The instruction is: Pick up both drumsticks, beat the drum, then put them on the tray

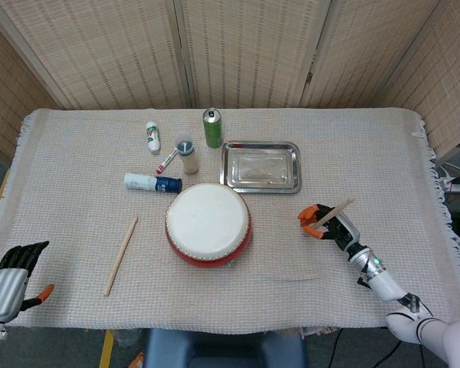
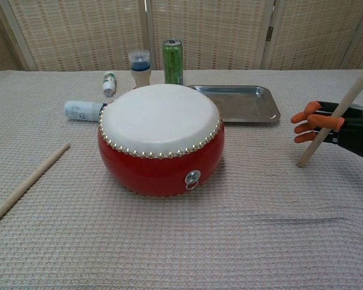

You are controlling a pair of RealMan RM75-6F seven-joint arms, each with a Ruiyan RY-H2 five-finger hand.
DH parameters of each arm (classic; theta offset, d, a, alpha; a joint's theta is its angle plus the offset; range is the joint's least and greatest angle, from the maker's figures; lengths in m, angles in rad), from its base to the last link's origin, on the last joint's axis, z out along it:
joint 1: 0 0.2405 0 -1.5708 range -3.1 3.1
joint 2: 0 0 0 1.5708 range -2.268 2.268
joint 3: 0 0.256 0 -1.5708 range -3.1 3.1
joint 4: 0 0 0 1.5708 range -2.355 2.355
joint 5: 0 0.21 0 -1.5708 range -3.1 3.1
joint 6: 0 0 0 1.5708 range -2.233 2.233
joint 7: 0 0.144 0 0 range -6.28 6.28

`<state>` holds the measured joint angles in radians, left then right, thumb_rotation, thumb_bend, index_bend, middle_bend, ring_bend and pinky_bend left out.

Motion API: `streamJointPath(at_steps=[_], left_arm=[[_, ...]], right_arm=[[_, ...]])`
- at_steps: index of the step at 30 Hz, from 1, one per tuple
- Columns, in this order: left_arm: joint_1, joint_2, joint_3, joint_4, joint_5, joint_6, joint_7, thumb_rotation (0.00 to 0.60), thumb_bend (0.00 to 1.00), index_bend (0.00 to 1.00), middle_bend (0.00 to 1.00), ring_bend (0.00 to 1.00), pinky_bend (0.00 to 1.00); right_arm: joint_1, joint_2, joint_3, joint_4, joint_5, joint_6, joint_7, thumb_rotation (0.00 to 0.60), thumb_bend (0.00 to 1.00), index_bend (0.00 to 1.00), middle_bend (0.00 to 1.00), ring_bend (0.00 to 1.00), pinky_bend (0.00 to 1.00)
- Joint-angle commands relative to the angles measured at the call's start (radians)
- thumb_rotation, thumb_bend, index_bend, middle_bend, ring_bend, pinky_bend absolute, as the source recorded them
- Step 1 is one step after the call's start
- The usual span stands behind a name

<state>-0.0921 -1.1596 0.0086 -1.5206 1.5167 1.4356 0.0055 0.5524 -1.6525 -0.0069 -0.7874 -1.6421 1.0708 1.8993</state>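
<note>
A red drum (image 1: 208, 224) (image 2: 161, 138) with a white skin stands at the table's middle. My right hand (image 1: 331, 225) (image 2: 333, 127) holds one wooden drumstick (image 1: 333, 211) (image 2: 337, 116) to the right of the drum, tilted up to the right, its lower end close to the cloth. The other drumstick (image 1: 120, 255) (image 2: 25, 185) lies flat on the cloth left of the drum. My left hand (image 1: 11, 282) hangs at the table's front left corner, fingers apart, holding nothing. The steel tray (image 1: 261, 166) (image 2: 241, 103) lies behind the drum.
Behind the drum stand a green can (image 1: 211, 128) (image 2: 173, 61) and a small blue-capped bottle (image 1: 186, 155) (image 2: 139, 67). A white tube (image 1: 152, 182) (image 2: 83, 110), a smaller white bottle (image 1: 152, 136) and a red-tipped pen (image 1: 165, 161) lie nearby. Folding screens close the back.
</note>
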Motion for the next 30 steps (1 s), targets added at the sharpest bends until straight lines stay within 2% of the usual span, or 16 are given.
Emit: streamJointPath(at_steps=[1,17,28,30], left_arm=[[0.000,0.001,0.000,0.000,0.000,-0.001,-0.001,0.600,0.29,0.11,0.13,0.12,0.11],[-0.003,0.000,0.000,0.003,-0.003,-0.009,-0.005,0.600,0.29,0.11,0.13,0.12,0.11],[-0.003,-0.004,0.000,0.015,-0.006,-0.013,-0.015,0.600,0.29,0.11,0.13,0.12,0.11],[-0.003,-0.006,0.000,0.018,-0.007,-0.014,-0.017,0.600,0.29,0.11,0.13,0.12,0.11]], right_arm=[[0.000,-0.015,-0.010,0.011,0.008,-0.009,-0.022,0.600,0.13,0.65,0.51,0.48,0.46],[0.016,-0.081,-0.028,0.061,0.040,-0.058,-0.095,0.600,0.13,0.99,0.73,0.69,0.62],[0.041,-0.112,-0.022,0.075,0.054,-0.087,-0.124,0.600,0.13,1.00,0.88,0.87,0.76],[0.045,-0.119,-0.018,0.081,0.056,-0.081,-0.124,0.600,0.12,1.00,0.92,0.92,0.81]])
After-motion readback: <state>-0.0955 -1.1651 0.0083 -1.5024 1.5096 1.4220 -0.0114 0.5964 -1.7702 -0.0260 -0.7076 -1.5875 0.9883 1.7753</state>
